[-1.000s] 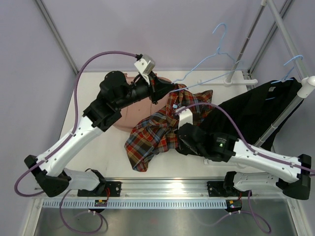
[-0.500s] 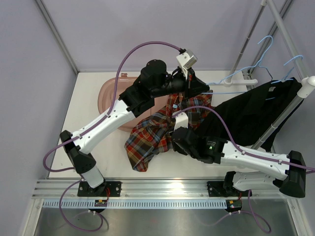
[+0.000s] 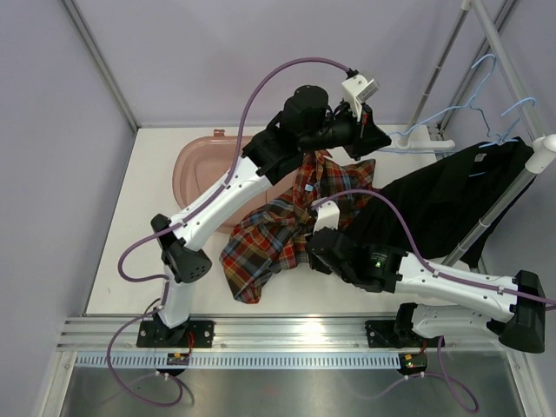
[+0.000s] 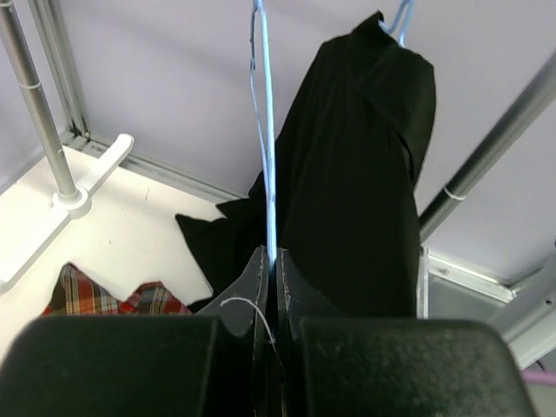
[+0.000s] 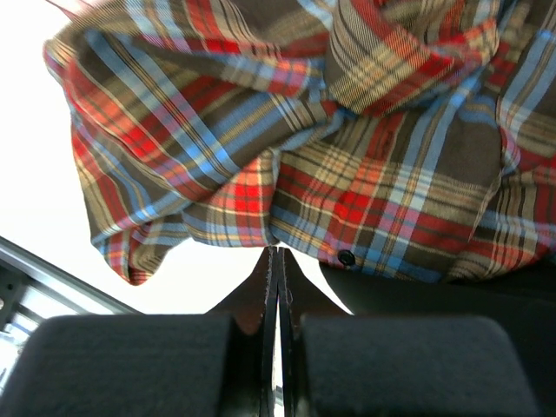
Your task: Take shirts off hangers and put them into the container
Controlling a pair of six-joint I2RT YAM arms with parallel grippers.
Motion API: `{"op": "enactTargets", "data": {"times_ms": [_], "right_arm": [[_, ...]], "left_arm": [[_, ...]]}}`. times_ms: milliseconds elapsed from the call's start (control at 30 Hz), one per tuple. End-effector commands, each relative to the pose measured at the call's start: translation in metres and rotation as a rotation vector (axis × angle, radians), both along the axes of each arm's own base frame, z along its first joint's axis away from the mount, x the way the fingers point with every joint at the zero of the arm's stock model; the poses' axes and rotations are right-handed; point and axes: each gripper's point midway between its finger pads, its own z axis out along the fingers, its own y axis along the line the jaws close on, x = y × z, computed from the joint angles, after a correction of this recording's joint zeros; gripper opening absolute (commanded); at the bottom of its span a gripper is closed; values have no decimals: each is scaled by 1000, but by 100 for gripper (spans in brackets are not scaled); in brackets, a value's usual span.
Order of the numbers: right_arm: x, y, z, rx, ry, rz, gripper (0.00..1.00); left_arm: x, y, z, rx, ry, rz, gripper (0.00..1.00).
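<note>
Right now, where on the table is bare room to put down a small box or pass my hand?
The widest bare patch is the table strip between the left wall and the container. A narrower strip runs along the near edge, below the plaid shirt. The middle and right are crowded: plaid shirt, black shirt and right arm.

Left arm (image 3: 228, 193) swings from 11 o'clock round to 1 o'clock and now stretches across the table. Left gripper (image 4: 271, 259), clamped on the light-blue hanger (image 4: 267, 130), carries it toward the rack (image 3: 512, 78) at 2 o'clock; its hook appears to reach the black shirt (image 3: 443, 200), though the overlap is unclear. Container (image 3: 195, 161) is now largely uncovered.
</note>
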Motion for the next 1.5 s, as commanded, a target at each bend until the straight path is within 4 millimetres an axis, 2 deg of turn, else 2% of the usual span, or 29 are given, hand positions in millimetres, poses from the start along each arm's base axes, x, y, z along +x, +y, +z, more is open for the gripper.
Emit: {"op": "enactTargets", "data": {"times_ms": [0,300,467,633,767,833,1067,1200,1333,1467], "right_arm": [[2,-1,-5,19,-7,-43,0],[-3,-9,-20,24,16,-58,0],[-6,-11,-32,23,37,-65,0],[-8,-11,-36,30,43,-61,0],[-7,-9,-39,29,46,-59,0],[-8,-8,-41,23,50,-57,0],[-11,0,-41,24,50,-40,0],[-13,3,-43,16,53,-33,0],[-14,3,-45,11,55,-35,0],[-14,2,-41,20,50,-36,0]], "left_arm": [[-5,-3,19,-40,-9,-28,0],[-2,-23,9,-80,30,-77,0],[-13,-35,19,-139,19,-136,0],[-15,-45,21,-176,31,-172,0],[-30,-53,29,-225,20,-246,0],[-33,-53,37,-251,13,-256,0],[-37,-55,44,-285,6,-287,0],[-43,-52,60,-342,-15,-319,0],[-45,-48,65,-345,-25,-313,0],[-46,-39,61,-317,-33,-286,0]]}}
